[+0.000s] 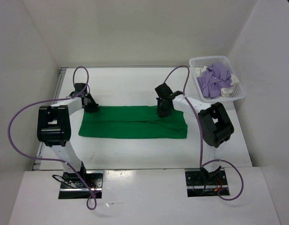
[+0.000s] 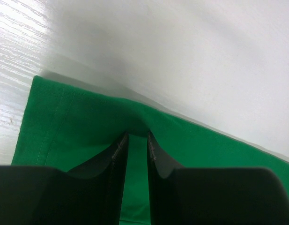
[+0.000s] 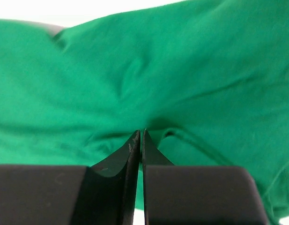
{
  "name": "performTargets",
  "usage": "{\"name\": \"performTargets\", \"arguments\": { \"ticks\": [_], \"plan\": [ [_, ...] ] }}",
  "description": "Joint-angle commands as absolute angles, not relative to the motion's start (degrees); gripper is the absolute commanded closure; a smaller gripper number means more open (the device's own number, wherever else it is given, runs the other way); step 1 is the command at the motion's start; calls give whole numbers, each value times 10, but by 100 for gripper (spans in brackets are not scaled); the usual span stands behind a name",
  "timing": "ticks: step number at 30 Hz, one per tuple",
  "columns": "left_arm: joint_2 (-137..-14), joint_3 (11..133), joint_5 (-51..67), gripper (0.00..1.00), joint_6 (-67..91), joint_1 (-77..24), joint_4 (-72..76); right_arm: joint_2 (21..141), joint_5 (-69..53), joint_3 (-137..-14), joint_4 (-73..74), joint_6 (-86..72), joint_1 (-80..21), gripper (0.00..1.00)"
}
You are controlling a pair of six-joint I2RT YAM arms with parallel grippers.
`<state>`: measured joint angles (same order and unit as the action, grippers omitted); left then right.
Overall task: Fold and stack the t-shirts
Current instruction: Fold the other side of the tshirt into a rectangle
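Observation:
A green t-shirt [image 1: 130, 124] lies folded into a long flat strip across the middle of the table. My left gripper [image 1: 91, 105] is at the shirt's far left corner. In the left wrist view the fingers [image 2: 137, 133] stand narrowly apart with green cloth [image 2: 205, 145] between them, lying flat at the tips. My right gripper [image 1: 163, 108] is in from the far edge, towards the right. In the right wrist view it [image 3: 140, 132] is pinched shut on the green cloth [image 3: 135, 70], with wrinkles running out from the tips.
A white basket [image 1: 241, 87] stands at the back right corner and holds purple shirts [image 1: 214, 77] and a white cloth [image 1: 227, 91]. White walls close in the table at the back and on both sides. Purple cables loop from each arm.

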<state>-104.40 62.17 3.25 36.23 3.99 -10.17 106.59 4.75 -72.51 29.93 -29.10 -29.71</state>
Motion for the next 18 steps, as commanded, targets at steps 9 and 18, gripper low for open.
{"name": "performTargets", "arguments": {
  "ticks": [9, 18],
  "plan": [
    [-1052, 647, 37, 70, 359, 42, -78, 944, -47, -621, 344, -372, -391, 96],
    [-1052, 652, 47, 70, 365, 42, -78, 932, 25, -690, 352, -341, -351, 72]
  ]
}}
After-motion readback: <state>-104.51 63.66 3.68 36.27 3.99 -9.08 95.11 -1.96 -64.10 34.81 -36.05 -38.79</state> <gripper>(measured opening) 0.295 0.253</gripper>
